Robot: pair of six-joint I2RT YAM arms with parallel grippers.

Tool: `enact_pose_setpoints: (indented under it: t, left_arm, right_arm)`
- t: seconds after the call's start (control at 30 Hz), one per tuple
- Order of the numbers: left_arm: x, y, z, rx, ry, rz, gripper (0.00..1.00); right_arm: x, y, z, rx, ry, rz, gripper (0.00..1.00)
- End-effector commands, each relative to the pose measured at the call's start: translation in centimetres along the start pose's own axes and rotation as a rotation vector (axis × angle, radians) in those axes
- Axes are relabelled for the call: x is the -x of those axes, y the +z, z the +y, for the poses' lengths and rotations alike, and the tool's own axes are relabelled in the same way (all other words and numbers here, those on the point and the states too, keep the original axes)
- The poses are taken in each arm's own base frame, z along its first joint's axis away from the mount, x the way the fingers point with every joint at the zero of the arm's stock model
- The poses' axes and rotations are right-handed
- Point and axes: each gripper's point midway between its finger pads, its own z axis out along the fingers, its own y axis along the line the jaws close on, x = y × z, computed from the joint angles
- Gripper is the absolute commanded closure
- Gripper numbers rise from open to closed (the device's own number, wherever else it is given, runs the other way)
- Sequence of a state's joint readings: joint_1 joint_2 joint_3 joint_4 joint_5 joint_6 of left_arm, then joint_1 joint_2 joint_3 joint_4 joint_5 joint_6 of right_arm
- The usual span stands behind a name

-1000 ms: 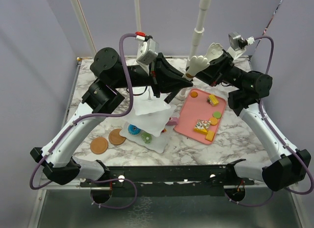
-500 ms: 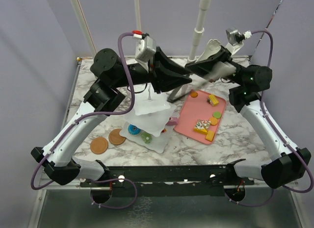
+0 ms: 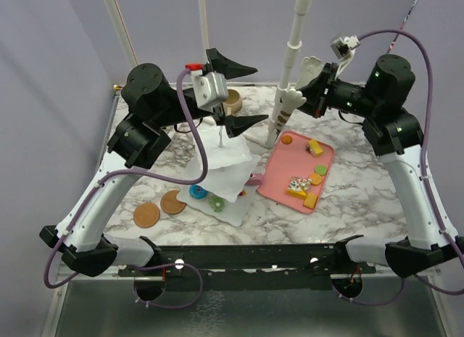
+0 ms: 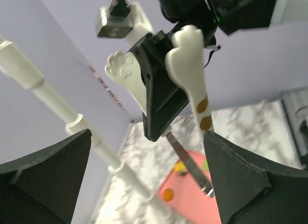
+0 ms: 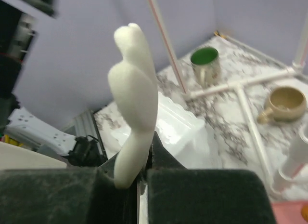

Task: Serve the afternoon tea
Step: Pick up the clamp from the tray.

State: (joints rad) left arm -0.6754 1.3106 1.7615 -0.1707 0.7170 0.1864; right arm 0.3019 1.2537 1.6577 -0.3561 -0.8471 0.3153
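Note:
The white three-tier stand (image 3: 226,172) is at table centre, a blue donut (image 3: 196,190) and a green pastry (image 3: 216,202) on its bottom plate. My left gripper (image 3: 243,93) hangs open above the stand, nothing between its wide-spread fingers (image 4: 48,178). The tan mug (image 3: 232,99) shows behind it. My right gripper (image 3: 313,90) is shut on metal tongs with white cat-paw handles (image 3: 291,99), held in the air over the table's back. The left wrist view faces those tongs (image 4: 190,55). In the right wrist view the paw handle (image 5: 132,89) rises from my shut gripper (image 5: 144,171), with the green-lined mug (image 5: 204,60) and tan mug (image 5: 287,102) beyond.
A pink tray (image 3: 279,179) with several small pastries lies right of the stand. Two brown round coasters (image 3: 146,214) sit at the front left. A white pole (image 3: 291,47) stands at the back, with white pipes (image 5: 240,84) along the table there.
My left gripper has opened and drawn back left from the tongs. The right arm has turned and dipped slightly with the tongs in its grip.

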Motion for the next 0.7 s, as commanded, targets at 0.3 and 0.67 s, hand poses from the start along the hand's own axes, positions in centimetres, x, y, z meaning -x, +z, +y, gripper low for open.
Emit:
enact_pose_setpoints:
  t: [0.3, 0.67]
  left_arm:
    - [-6.3, -3.8, -1.6, -0.212, 1.112, 0.224, 0.01]
    - [-12.6, -0.3, -9.4, -0.664, 1.379, 0.351, 0.02]
  right_arm:
    - [-8.3, -0.5, -8.0, -0.42, 0.159, 0.37, 0.99]
    - [-10.9, -2.3, -6.5, -0.611, 0.055, 0.524, 0.99]
